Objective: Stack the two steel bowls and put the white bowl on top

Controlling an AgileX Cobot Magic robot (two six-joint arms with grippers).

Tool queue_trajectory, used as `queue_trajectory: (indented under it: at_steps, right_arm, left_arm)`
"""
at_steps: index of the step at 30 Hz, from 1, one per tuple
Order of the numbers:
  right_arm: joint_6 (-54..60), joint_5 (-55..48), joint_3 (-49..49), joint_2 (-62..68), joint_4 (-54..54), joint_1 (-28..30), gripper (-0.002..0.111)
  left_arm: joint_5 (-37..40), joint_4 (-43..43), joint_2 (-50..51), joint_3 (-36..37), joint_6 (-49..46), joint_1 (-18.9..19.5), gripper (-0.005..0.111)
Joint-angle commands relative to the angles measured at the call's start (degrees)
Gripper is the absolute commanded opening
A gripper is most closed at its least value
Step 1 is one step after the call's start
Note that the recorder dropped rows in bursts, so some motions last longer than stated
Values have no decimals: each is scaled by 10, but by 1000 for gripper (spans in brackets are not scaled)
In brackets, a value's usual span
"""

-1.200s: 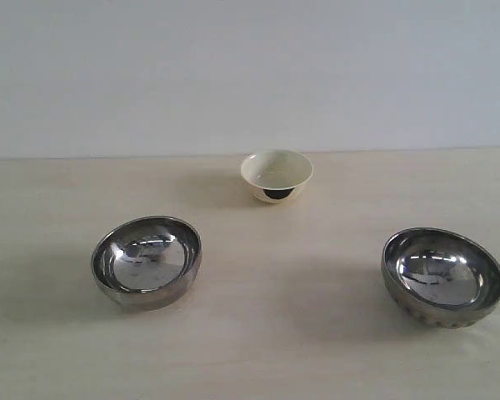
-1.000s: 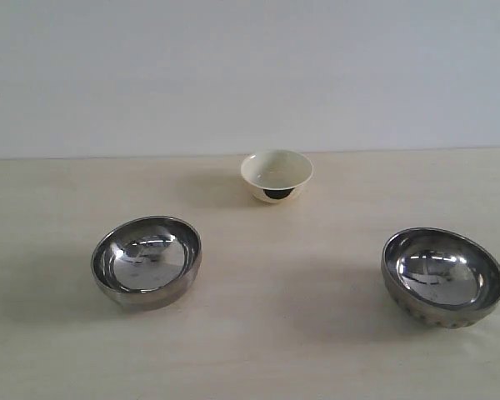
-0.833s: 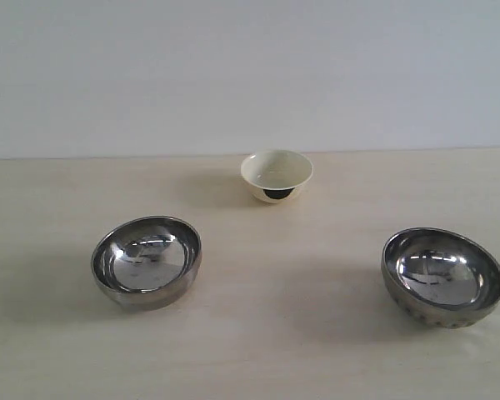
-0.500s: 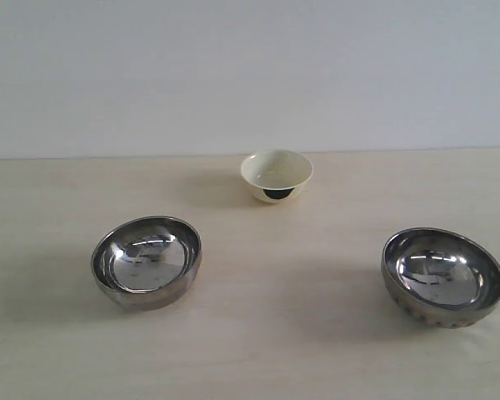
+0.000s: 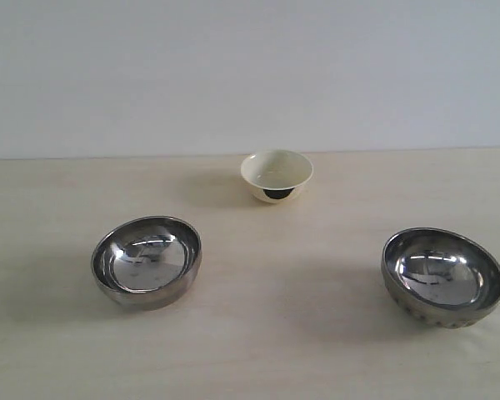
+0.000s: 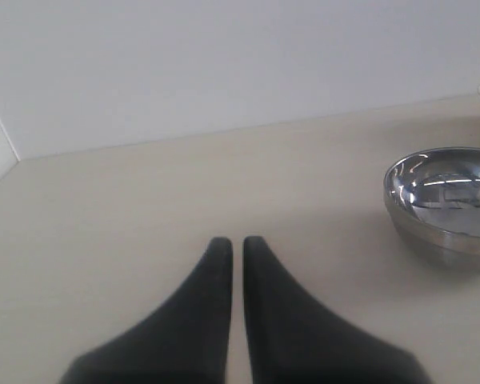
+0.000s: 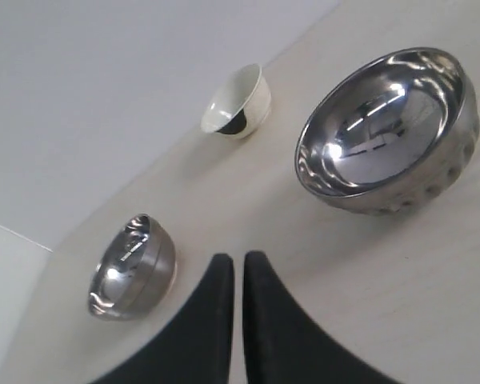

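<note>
- Three bowls stand apart on the pale table [image 5: 283,350], upright and unstacked, so the first step is in hand: lifting one steel bowl into the other.
- Taking the table's middle as the dial's centre in the exterior view, the left steel bowl [image 5: 147,262] sits at about 8 o'clock, empty, mouth up.
- Near that bowl, the left gripper [image 6: 236,242] hovers over bare table, its two dark fingers almost pressed together, holding nothing.
- At 12 o'clock sits the white bowl [image 5: 277,175], near the table's far edge and well apart from both steel bowls; its turn comes last.
- At about 4 o'clock sits the right steel bowl [image 5: 443,277], also empty and mouth up.
- Likewise closed and empty, the right gripper [image 7: 238,258] hangs above the table with all three bowls ahead of it.
- Whichever arm goes first should part its fingers before descending, then pinch the rim with one finger inside and one outside. The rounded, mirror-smooth side offers no other hold and would likely slip from a loose pinch.
- Carry the bowl level, centre it over the other steel bowl and lower it until it nests before letting go. A drop could make the round-bottomed bowl below rock or skate.
</note>
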State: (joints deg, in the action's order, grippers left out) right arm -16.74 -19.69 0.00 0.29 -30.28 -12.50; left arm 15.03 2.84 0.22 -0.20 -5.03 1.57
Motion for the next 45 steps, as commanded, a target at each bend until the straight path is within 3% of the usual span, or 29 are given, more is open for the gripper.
queue_trajectory:
  at_steps: [1,15,23,27,36,45]
  right_arm:
    - [-24,7,0,-3,-18,4,0]
    - [-19,30,0,-3,-19,4,0]
    - [171,63,-9,-3,-136,4,0]
    - [199,55,-54,-3,-144,4,0]
    - [291,32,-170,182,-158,4,0]
    - [537,-76,-308,442,-294,4,0]
  left_arm:
    - [-4,-5,-2,2,6,2,4]
    - [-4,-5,-2,2,6,2,4]
    - [-4,-5,-2,2,6,2,4]
    - [-4,-5,-2,2,6,2,4]
    - [-4,-5,-2,2,6,2,4]
    - [-4,-5,-2,2,6,2,4]
